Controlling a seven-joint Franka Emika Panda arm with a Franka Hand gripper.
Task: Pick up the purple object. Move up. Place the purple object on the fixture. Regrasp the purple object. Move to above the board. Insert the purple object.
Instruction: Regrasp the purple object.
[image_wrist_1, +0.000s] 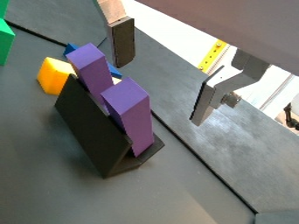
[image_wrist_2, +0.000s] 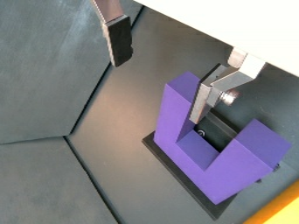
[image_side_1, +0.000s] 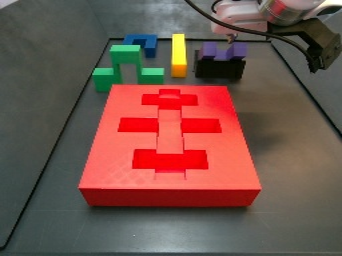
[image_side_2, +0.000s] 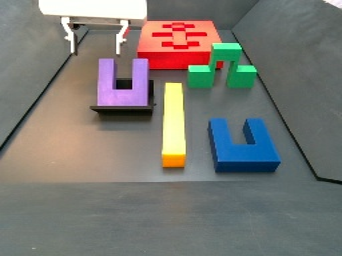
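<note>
Open floor surrounds the pincer (image_side_2: 103, 42); yellow bar (image_side_2: 173, 124) flanks the purple object (image_side_2: 123, 83).

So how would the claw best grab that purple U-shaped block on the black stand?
Probably from above, closing the open gripper on one prong of the purple object. It leans propped on the fixture, so both prongs stick up free, while the fixture blocks its base bar.

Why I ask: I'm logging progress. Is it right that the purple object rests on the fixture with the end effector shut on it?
Not quite. The purple object does rest on the fixture, but the end effector is open above it, holding nothing, as a side view shows.
</note>
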